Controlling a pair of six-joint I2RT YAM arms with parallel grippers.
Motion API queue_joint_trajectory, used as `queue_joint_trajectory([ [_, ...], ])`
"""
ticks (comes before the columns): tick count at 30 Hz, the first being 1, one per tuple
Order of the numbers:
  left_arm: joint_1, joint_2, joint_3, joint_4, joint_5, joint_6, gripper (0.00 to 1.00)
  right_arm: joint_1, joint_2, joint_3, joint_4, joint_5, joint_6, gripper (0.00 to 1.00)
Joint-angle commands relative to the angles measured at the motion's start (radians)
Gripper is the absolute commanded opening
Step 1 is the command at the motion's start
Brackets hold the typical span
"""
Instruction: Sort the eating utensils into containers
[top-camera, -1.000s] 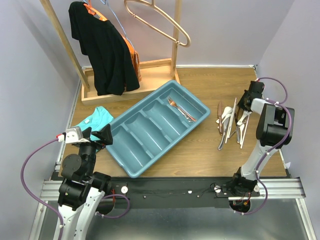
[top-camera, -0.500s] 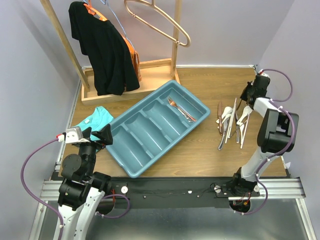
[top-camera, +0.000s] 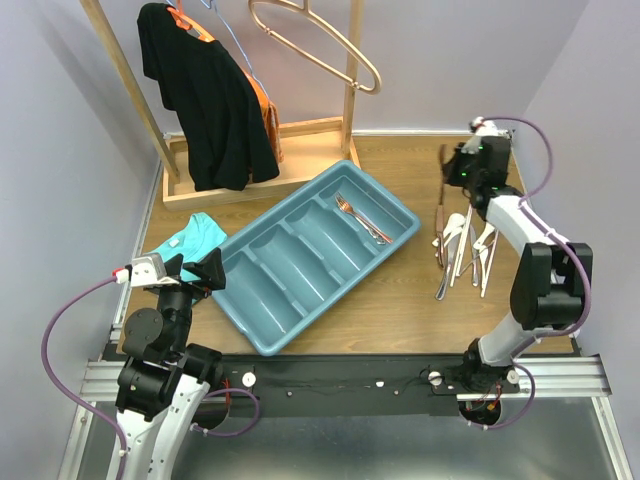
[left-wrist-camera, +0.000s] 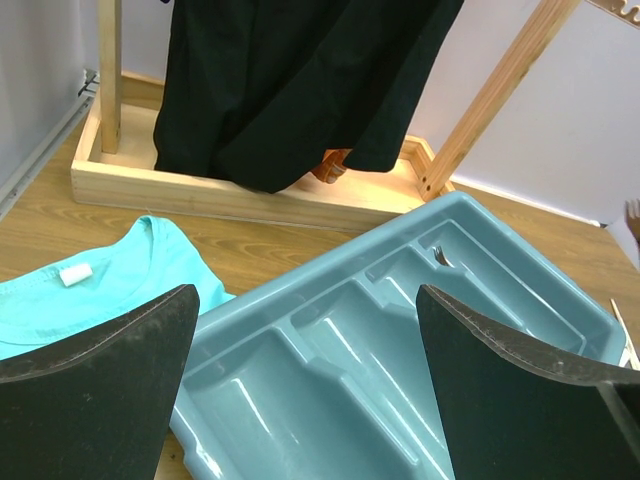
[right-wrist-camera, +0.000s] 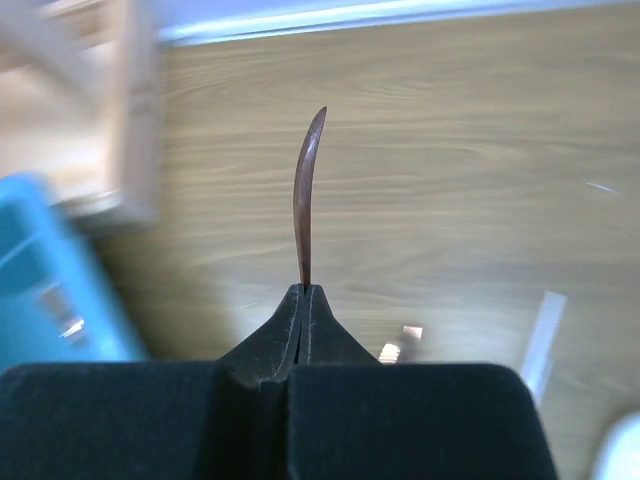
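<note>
Blk joints w/ white links on both arms (top-camera: 545, 262), looping purple cables (top-camera: 43, 352), blk wedge end effector fingers (left-wrist-camera: 95, 400)

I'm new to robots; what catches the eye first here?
The big teal-blue plastic cutlery tray lies slantwise mid-table, coppery forks in its far compartment. The right gripper is shut on a slim coppery metal utensil, near the heap of loose cutlery at the table's right. A black garment hangs on the wooden rack at back left.
</note>
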Motion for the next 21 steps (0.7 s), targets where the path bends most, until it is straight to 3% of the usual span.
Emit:
queue_joint_trajectory([
  [1,0.001,0.001,-0.004,0.022,0.028,0.014,0.99,0.149,-0.054,0.014,0.003,-0.150,-0.058,0.01],
  [8,0.001,-0.003,-0.004,0.019,0.028,0.011,0.99,0.380,0.009,0.076,-0.030,-0.201,-0.101,0.01],
  [15,0.001,-0.006,0.000,0.011,0.025,0.009,0.99,0.477,0.097,0.059,-0.049,-0.169,-0.112,0.05],
  [18,0.001,-0.008,0.000,0.009,0.027,0.009,0.99,0.491,0.112,0.057,-0.082,-0.156,-0.112,0.13],
  [21,0.001,-0.008,0.001,0.009,0.025,0.009,0.99,0.499,0.088,0.024,-0.080,-0.103,-0.106,0.32],
])
